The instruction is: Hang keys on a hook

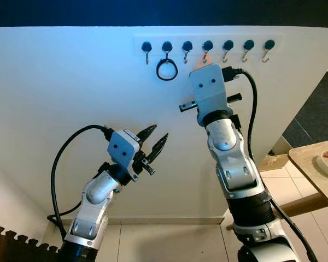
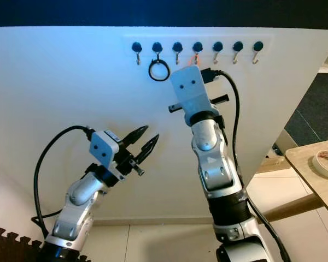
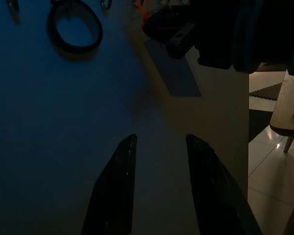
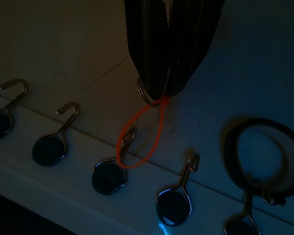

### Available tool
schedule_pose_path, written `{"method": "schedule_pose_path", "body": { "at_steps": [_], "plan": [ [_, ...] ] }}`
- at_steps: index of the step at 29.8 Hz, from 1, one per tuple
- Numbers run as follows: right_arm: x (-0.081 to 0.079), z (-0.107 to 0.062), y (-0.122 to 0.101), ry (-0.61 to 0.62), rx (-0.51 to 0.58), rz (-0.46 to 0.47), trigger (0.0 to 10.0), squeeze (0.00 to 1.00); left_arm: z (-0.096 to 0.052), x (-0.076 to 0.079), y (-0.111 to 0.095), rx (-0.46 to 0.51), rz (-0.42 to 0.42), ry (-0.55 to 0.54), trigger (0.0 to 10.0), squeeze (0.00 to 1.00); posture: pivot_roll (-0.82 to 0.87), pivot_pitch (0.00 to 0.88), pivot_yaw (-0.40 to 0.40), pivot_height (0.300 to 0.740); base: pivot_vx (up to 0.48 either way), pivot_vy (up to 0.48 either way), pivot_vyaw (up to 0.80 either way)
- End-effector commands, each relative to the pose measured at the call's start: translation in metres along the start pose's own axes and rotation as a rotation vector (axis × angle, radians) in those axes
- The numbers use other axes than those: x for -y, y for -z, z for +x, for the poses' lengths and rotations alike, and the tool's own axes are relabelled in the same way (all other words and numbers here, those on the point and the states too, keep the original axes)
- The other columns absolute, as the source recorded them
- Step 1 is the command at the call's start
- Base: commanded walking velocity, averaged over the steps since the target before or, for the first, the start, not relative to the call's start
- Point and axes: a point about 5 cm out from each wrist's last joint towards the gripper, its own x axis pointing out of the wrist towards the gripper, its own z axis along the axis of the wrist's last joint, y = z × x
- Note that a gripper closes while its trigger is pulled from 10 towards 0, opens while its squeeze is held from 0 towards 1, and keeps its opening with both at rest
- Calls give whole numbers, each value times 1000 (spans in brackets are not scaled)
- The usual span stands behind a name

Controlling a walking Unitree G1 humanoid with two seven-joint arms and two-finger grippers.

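The right gripper [image 4: 161,90] is clamped on a key ring [image 4: 143,93] whose orange loop [image 4: 137,137] lies over the tip of the fourth hook [image 4: 129,138], just above the fingers, while the left gripper [image 1: 156,143] hangs spread and lower down.
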Motion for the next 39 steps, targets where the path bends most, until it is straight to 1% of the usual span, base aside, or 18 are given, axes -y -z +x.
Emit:
{"method": "schedule_pose_path", "body": {
  "at_steps": [1,3,9,14,20,29,30,31,32,34,35,38,39],
  "plan": [
    [-2,0,-7,-6,33,15,0,0,-4,1,2,-17,5,16,10000,0,30,99,-2,740,0,0,0],
    [-3,0,-6,-9,27,12,0,0,-4,1,2,-17,4,17,10000,0,29,99,-2,740,0,0,0],
    [-7,3,4,-38,-46,-5,0,0,-3,2,1,-11,4,23,10000,0,30,96,-4,740,0,0,0],
    [-11,4,15,-60,-112,9,0,0,-3,3,1,-8,5,25,10000,0,34,91,-9,740,0,0,0],
    [-14,3,20,-72,-134,5,0,0,-3,3,1,-7,6,24,10000,0,35,90,-8,740,0,0,0],
    [-16,-6,32,-87,-170,-8,0,0,-3,2,0,-7,7,24,10000,0,34,99,-5,740,0,0,0],
    [-16,-7,33,-86,-172,-10,2118,0,-3,2,0,-7,8,24,10000,0,34,99,-5,740,0,0,0],
    [-16,-7,33,-86,-172,-10,2118,0,-3,2,0,-7,8,24,10000,0,34,99,-5,740,0,0,0],
    [-16,-8,34,-85,-174,-10,8235,0,-3,2,0,-8,8,24,10000,0,33,100,-3,740,0,0,0],
    [-16,-9,35,-85,-176,-10,8235,0,-3,2,0,-8,8,24,10000,0,33,100,-3,740,0,0,0],
    [-16,-9,36,-84,-179,-8,10000,1000,-3,2,1,-9,6,25,10000,0,33,100,-2,740,0,0,0],
    [-15,-10,36,-77,-180,-13,10000,1000,-3,2,1,-8,6,25,10000,0,34,100,-2,740,0,0,0],
    [-15,-10,36,-73,-179,-18,10000,890,-3,2,1,-7,6,25,10000,0,34,101,-2,740,0,0,0]
  ]
}}
